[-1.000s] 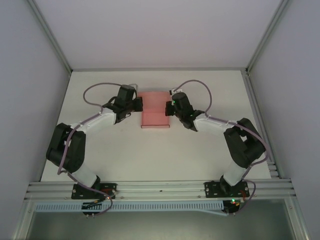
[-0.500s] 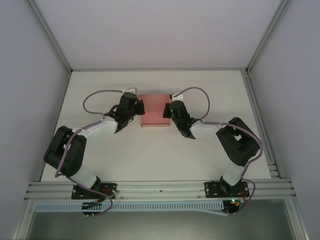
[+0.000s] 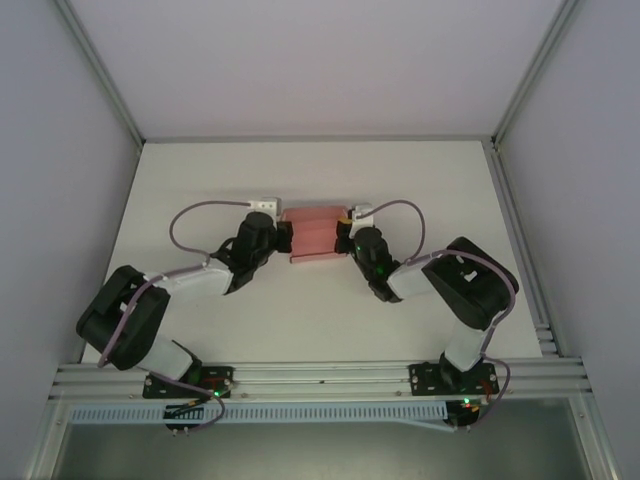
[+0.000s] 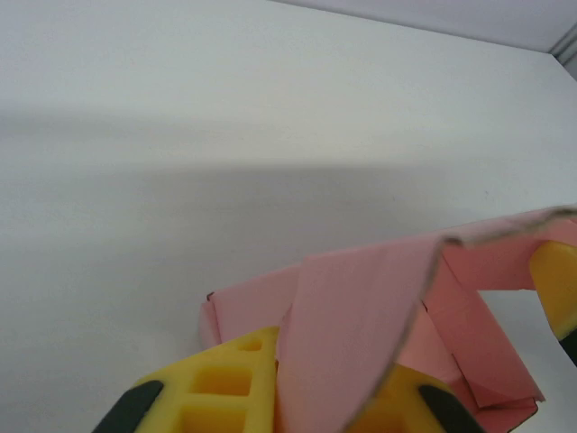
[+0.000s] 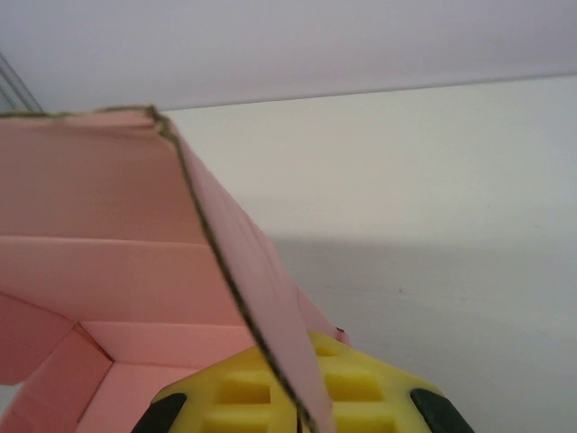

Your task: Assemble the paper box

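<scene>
Jaws of the left gripper (image 3: 284, 237) clamp the left side of the paper box (image 3: 316, 236); those of the right gripper (image 3: 345, 241) pinch its right wall. It sits partly folded between them on the white table (image 3: 300, 310), its raised pink panels screening much of both wrist views, purple cables (image 3: 200, 212) looping nearby

The left fingers (image 4: 225, 383) and right fingers (image 5: 361, 388) have moved slightly toward the arm bases, bowing the flat paper box (image 3: 315, 235) upward.
</scene>
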